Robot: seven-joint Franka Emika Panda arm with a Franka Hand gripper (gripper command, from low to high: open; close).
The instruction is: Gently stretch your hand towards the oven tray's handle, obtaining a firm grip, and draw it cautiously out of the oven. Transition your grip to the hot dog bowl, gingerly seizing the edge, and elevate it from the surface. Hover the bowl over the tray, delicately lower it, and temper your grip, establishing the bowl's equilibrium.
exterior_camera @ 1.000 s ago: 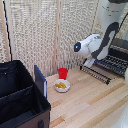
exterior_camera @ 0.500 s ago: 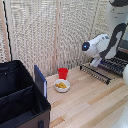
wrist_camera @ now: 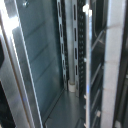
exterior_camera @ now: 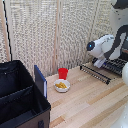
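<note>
Reaching over the oven tray [exterior_camera: 102,70], the jaws are hidden; their width cannot be told.

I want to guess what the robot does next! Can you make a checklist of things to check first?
1. Oven tray pulled out over the table: ok.
2. Tool off the tray's handle: cannot tell, the arm hides it.
3. Hot dog bowl upright on the table: ok.
4. Red cup very close behind the bowl: not ok, may get bumped.
5. Tray bars bare for the bowl: ok.
</note>
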